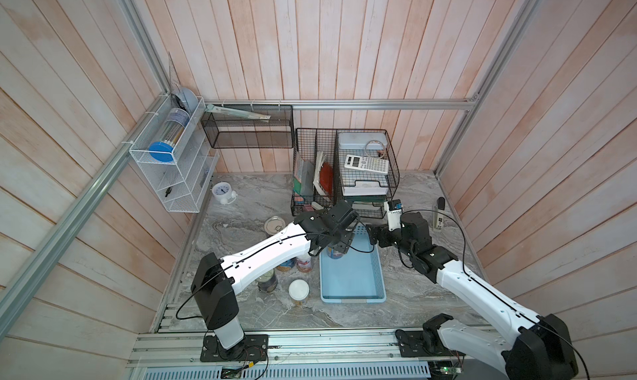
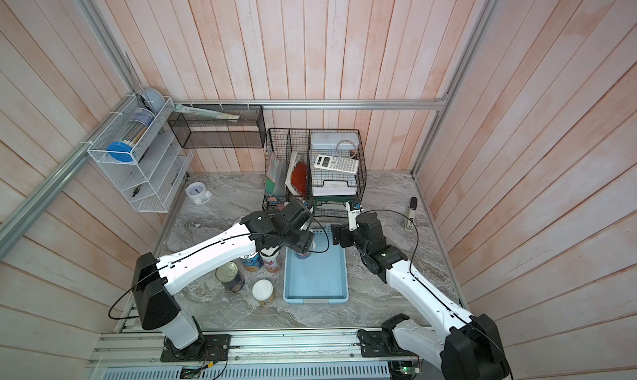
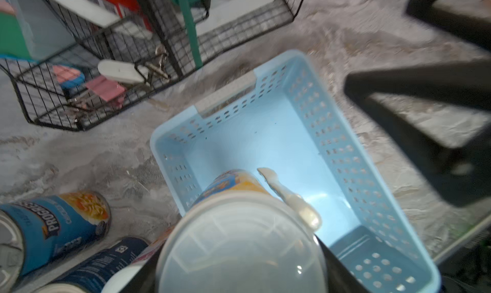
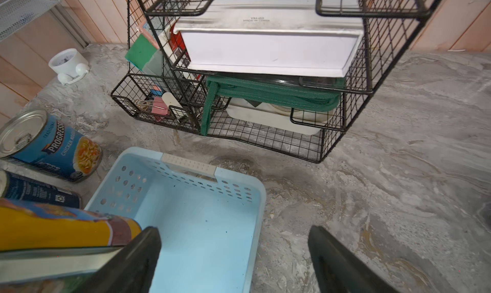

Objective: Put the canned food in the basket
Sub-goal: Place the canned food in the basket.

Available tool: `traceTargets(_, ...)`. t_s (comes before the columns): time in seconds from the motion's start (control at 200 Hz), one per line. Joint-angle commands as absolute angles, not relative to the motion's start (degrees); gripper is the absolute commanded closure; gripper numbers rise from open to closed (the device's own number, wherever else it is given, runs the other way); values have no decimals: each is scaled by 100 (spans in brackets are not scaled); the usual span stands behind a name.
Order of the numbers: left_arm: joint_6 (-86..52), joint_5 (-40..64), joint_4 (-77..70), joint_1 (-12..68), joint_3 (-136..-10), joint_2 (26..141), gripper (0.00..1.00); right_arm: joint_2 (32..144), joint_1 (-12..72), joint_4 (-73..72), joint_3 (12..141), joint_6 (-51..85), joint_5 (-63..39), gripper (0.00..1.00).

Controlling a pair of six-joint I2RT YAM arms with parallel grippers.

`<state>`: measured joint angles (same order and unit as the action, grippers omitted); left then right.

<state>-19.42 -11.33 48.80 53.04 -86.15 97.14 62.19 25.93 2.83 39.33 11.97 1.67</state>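
**Left gripper (image 1: 339, 246) grips a white-lidded can (image 3: 228, 184) at the basket (image 1: 355, 278)**

The left gripper is still well open around a slim can with a white plastic lid and a yellow and blue label. The can is at the far left corner of the light blue basket, which has rows of small holes in its walls. Whether it touches the floor of the basket, I cannot tell. The right gripper (image 4: 233, 238) is wide apart, holds nothing, and hangs over the basket's far right rim. Five other cans (image 1: 299, 292) stand on the table (image 1: 413, 292), left of the basket.
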Motion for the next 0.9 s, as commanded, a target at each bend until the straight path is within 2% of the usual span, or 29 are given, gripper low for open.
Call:
traceTargets(0.0,-2173,-1603,3645,5243,-8305,9193,52,6156,2560,194,3812,1274,186,6)
traceTargets(0.4,-2306,-1955,2436,4895,-7645,9165,53,6352,2549,96,3760,1285,119,6)
traceTargets(0.895,-2420,-1887,2630,4532,-7716,9470,53,6525,2549,-32,3700,1252,9,6)
